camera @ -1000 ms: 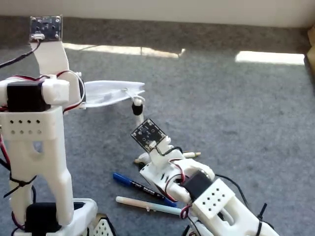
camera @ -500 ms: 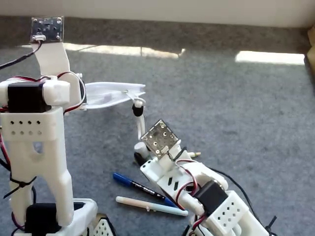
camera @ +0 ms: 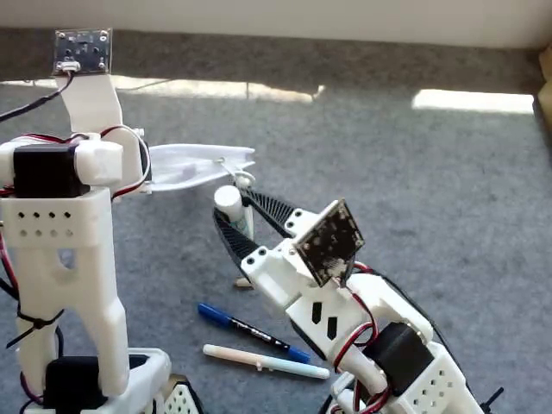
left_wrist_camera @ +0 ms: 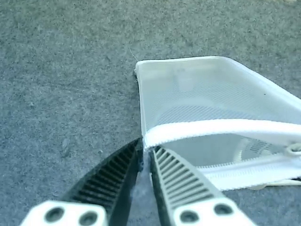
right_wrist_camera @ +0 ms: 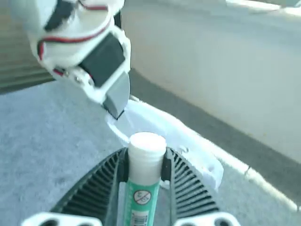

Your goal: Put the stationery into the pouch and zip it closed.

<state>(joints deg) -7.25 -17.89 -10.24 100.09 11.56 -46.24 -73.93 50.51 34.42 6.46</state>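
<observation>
Right fingers [right_wrist_camera: 188, 188] around glue stick [right_wrist_camera: 143, 174], seemingly near pouch [left_wrist_camera: 211, 94], left fingers [left_wrist_camera: 181, 181] pinching rim

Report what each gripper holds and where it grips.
Left gripper pinches the pouch at the end of its open zipper edge. Right gripper clamps the glue stick near its white-capped end.

- The pouch [camera: 194, 164] [left_wrist_camera: 211, 117] is white, see-through mesh, on the left half of the worktop [camera: 431, 198]. Its zip is undone and its mouth gapes. One end corner is pinched in the left gripper [left_wrist_camera: 146, 151] jaws.
- The glue stick [camera: 228, 200] [right_wrist_camera: 143, 174] has a white cap and a green label. It is clamped between the right gripper [right_wrist_camera: 144, 153] jaws, with the cap just beside the pouch's mouth.
- The blue pen [camera: 250, 330] and the pale pen [camera: 263, 360] lie side by side near the worktop's near edge.
</observation>
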